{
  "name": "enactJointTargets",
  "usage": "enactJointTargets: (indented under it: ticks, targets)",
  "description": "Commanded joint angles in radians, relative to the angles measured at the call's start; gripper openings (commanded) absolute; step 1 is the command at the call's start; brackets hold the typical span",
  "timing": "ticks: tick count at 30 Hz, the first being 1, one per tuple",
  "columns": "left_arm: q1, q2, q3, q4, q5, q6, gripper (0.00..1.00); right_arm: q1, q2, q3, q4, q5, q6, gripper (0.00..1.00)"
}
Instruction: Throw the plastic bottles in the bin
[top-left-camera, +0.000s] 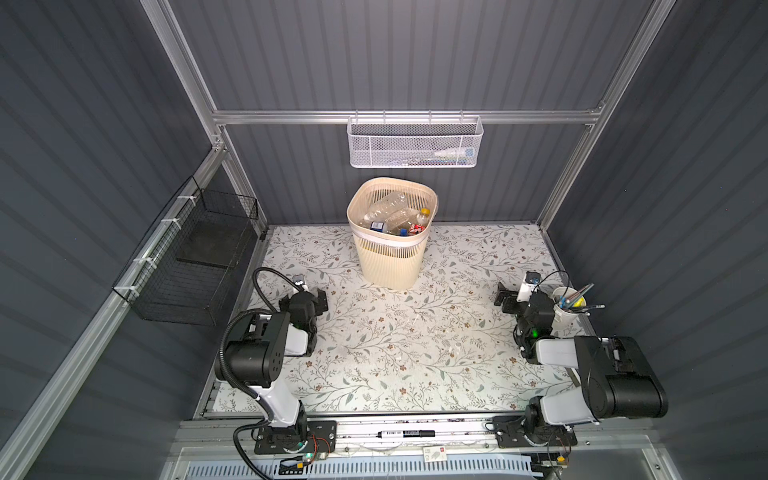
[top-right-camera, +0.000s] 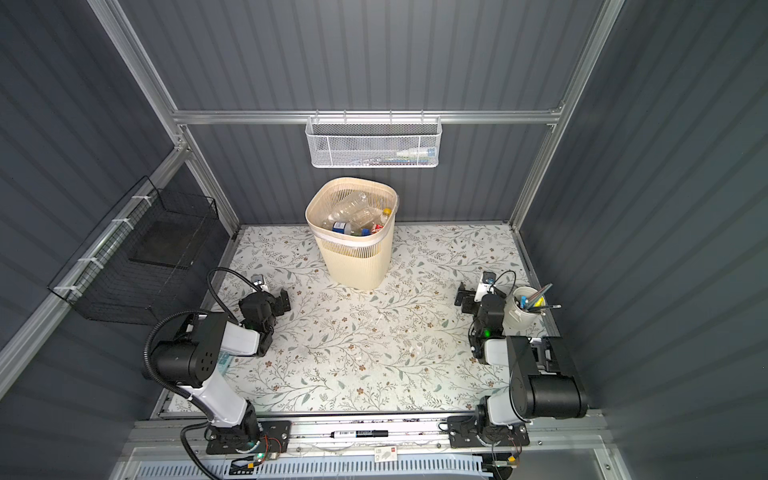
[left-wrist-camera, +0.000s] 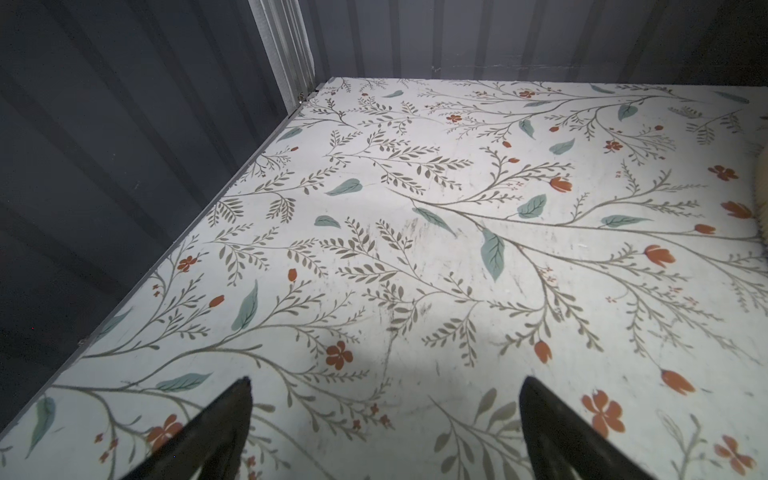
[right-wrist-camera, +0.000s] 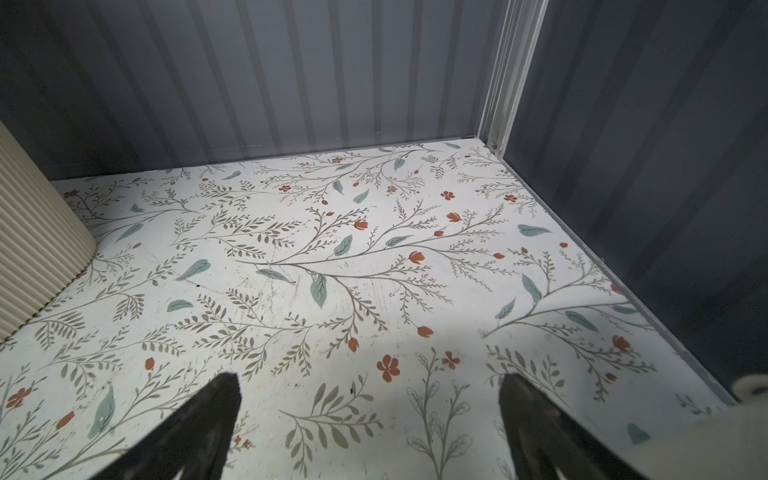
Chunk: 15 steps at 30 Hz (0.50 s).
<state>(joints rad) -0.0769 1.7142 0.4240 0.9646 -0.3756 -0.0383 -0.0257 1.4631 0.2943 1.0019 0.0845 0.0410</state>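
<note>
The bottles (top-left-camera: 392, 216) lie piled in the bin (top-left-camera: 388, 266). Its wall hides the lower ones, so their number cannot be told. The left wrist view shows only a sliver of the bin (left-wrist-camera: 762, 178), and the right wrist view crops it too. Both wrist views cut the left gripper (left-wrist-camera: 385, 384) and right gripper (right-wrist-camera: 370, 380) down to fingertips. The contents of the white mesh basket (top-left-camera: 415, 143) are too blurred to name. A cup (right-wrist-camera: 702, 432) is a cropped blur.

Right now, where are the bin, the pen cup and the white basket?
bin (top-left-camera: 390, 266): a top view, on its ribbed front wall.
pen cup (top-left-camera: 563, 318): a top view, on its white side.
white basket (top-left-camera: 411, 145): a top view, on its front mesh.
</note>
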Motion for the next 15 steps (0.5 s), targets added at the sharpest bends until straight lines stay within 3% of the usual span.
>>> enactJointTargets:
  ticks: [1,15]
  targets:
    - [0.0,0.0,0.018,-0.003,0.004,-0.013,1.0,-0.005,0.0,0.015,0.012,-0.006,0.002,0.99]
    - [-0.001,-0.001,0.018,-0.004,0.005,-0.014,1.0,-0.006,-0.001,0.014,0.013,-0.007,0.003,0.99]
